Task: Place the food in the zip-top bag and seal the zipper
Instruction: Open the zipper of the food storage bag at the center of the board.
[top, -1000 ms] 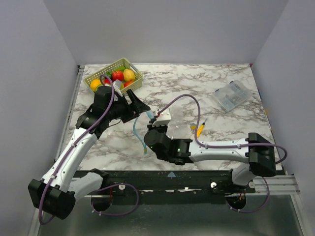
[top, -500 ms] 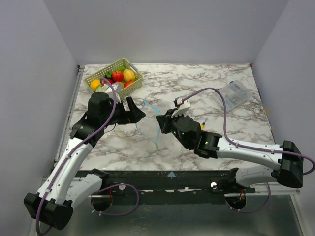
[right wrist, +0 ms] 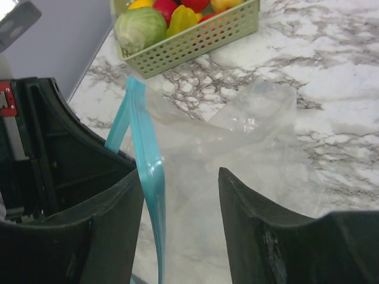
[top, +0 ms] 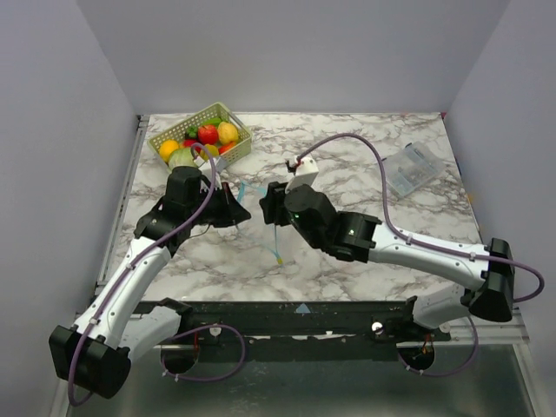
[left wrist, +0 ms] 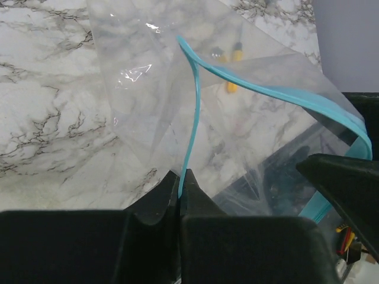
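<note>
The zip-top bag [top: 252, 198] hangs clear and crumpled between my two grippers, left of the table's middle. My left gripper [top: 236, 211] [left wrist: 180, 175] is shut on the light-blue zipper [left wrist: 192, 112], which rises from between the jaws and curves off right. My right gripper [top: 268, 208] [right wrist: 180, 173] is open; the zipper [right wrist: 145, 160] hangs just inside its left finger [right wrist: 121, 207], and bag film [right wrist: 249, 118] lies beyond the gap. The food [top: 207, 134] [right wrist: 140, 26] sits in the green basket [top: 234, 149] [right wrist: 201, 41] at the back left: a green cabbage, with red, yellow and orange pieces.
A clear plastic box [top: 408, 169] lies at the back right. A thin yellow stick [left wrist: 236, 54] shows through the bag on the marble. The left wall runs close beside the basket.
My left gripper has shut on the zipper. The right gripper has opened and risen, up to the bag's mouth; the bag now hangs between the two grippers.
</note>
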You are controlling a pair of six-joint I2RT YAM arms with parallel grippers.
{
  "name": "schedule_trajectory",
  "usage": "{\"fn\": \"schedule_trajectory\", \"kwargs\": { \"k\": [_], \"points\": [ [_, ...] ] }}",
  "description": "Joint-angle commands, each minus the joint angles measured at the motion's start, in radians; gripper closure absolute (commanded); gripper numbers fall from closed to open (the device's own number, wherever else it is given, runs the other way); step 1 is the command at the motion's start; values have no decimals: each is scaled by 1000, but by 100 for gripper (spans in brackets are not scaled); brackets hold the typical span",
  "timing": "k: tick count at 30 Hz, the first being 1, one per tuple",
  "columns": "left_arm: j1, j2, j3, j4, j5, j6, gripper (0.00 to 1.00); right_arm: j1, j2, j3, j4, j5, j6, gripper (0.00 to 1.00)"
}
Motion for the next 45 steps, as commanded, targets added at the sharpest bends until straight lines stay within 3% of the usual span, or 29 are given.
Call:
{"fn": "schedule_trajectory", "kwargs": {
  "k": [1,8,11,15,19,23,28,33,34,37,39,45],
  "points": [
    [1,16,56,2,13,-12,100,41,153,236,-406,196,65,41],
    [1,52,102,-37,-47,-33,100,118,412,588,-851,477,249,41],
    [1,60,109,-45,-78,-33,100,124,466,666,-953,527,303,42],
    [1,86,116,-49,-76,-35,100,123,461,650,-893,531,247,43],
    [1,105,119,-52,-73,-31,100,123,399,557,-725,517,152,47],
    [1,115,126,-55,-62,-19,100,110,319,422,-508,485,27,70],
    [1,117,135,-60,-61,0,100,76,262,349,-440,486,16,99],
    [1,135,142,-39,-47,1,100,20,209,278,-355,390,-50,99],
    [1,145,156,-41,-41,0,97,1,200,270,-352,361,-48,99],
    [1,181,210,-58,-29,7,64,-58,169,237,-310,301,-57,99],
    [1,187,221,-35,-26,9,48,-75,151,204,-261,275,-96,99],
    [1,240,279,20,-8,-16,21,-150,145,211,-260,284,-158,99]
  ]
}}
